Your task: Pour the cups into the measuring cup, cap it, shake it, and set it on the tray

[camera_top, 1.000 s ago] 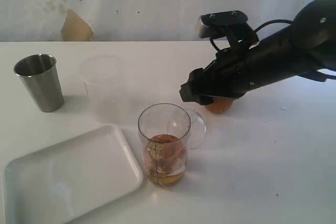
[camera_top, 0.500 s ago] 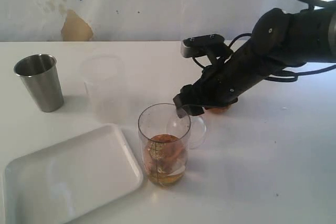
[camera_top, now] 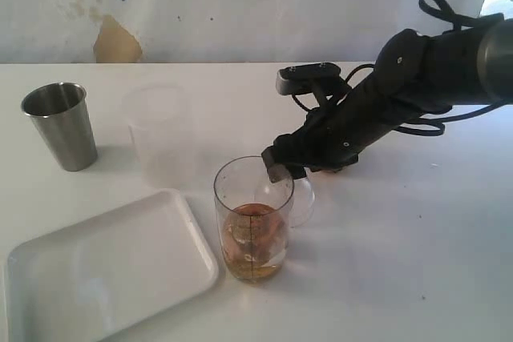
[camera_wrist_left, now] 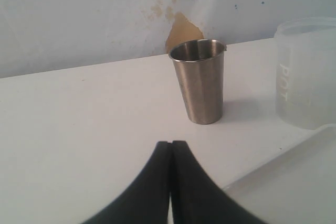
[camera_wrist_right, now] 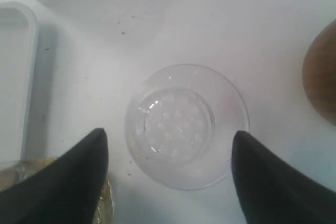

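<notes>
The measuring cup (camera_top: 252, 226) stands upright near the tray's corner, holding brown liquid with pieces in it. Its clear round lid (camera_top: 304, 198) lies flat on the table just behind it. My right gripper (camera_wrist_right: 168, 134) hovers open above the lid (camera_wrist_right: 186, 124), one finger on each side, one touching the measuring cup's rim. The brown wooden cup (camera_wrist_right: 321, 77) sits beside it, mostly hidden behind my right arm in the exterior view. The steel tumbler (camera_top: 60, 126) stands upright at the far left. My left gripper (camera_wrist_left: 171, 142) is shut on nothing, facing the tumbler (camera_wrist_left: 199, 82).
A frosted cup with lettering stands between the tumbler and the measuring cup. The white tray (camera_top: 112, 266) lies at the front left, with nothing on it. My right arm (camera_top: 401, 94) stretches in from the right over the table.
My right arm has swung left and down, away from the wooden cup. Its open gripper now hangs over the lid by the measuring cup's rim. The left gripper is still.
</notes>
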